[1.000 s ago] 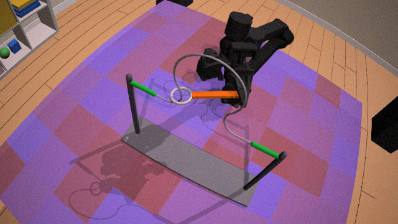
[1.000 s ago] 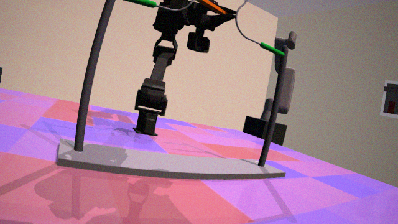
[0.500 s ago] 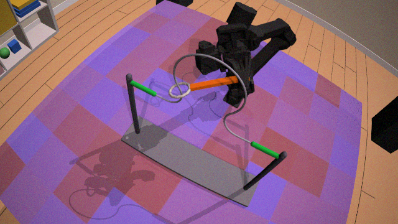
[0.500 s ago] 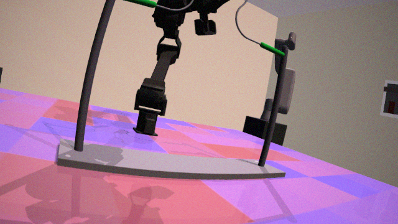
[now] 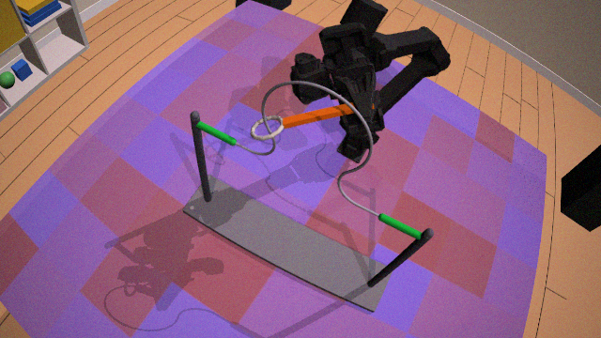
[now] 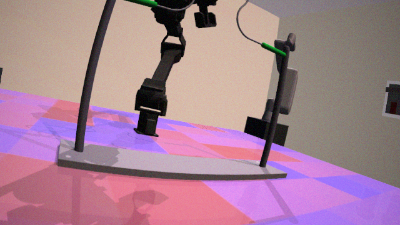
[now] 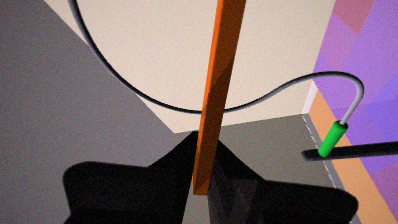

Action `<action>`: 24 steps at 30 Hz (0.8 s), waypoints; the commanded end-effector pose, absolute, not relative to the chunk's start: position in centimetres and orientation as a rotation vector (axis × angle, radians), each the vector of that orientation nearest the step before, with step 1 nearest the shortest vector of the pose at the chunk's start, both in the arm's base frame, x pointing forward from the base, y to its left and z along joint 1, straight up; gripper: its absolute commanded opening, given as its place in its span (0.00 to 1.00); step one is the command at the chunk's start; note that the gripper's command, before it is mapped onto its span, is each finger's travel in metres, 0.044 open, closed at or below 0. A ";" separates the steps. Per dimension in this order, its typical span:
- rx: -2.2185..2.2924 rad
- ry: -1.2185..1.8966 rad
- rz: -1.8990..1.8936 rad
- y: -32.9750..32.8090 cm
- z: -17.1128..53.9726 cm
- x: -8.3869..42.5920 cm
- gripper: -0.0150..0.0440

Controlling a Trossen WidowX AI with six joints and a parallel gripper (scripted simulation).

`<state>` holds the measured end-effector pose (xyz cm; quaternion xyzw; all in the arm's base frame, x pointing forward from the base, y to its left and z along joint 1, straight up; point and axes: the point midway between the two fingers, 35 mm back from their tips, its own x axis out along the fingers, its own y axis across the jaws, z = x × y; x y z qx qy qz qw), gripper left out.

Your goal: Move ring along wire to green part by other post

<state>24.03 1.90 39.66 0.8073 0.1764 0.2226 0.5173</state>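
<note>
The white ring (image 5: 253, 130) is around the grey wire (image 5: 371, 141) (image 6: 239, 24) (image 7: 165, 107), past the bend beside the left green part (image 5: 216, 133) (image 6: 142, 2). Its orange handle (image 5: 319, 115) (image 7: 212, 90) extends right toward the arm. My gripper (image 5: 365, 108) (image 7: 201, 137) is shut on the handle's far end. In the top view the wire's big arch crosses in front of the handle near the fingers; the gap is unclear. The wrist view shows the wire behind the handle and the right green part (image 5: 400, 225) (image 6: 273, 49) (image 7: 332, 139). The ring is out of the wrist view.
The left post (image 5: 202, 164) (image 6: 90, 84) and right post (image 5: 399, 258) (image 6: 275, 115) stand on a grey base (image 5: 282, 244) (image 6: 187, 165). The wire's S-bend lies between the arch and the right green part, close to the gripper body in the top view.
</note>
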 end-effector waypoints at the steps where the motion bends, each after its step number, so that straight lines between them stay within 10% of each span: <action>1: 1.913 0.429 0.531 1.9 39.8 24.0 0.00; 24: 1.628 0.479 0.446 2.1 39.1 24.0 0.00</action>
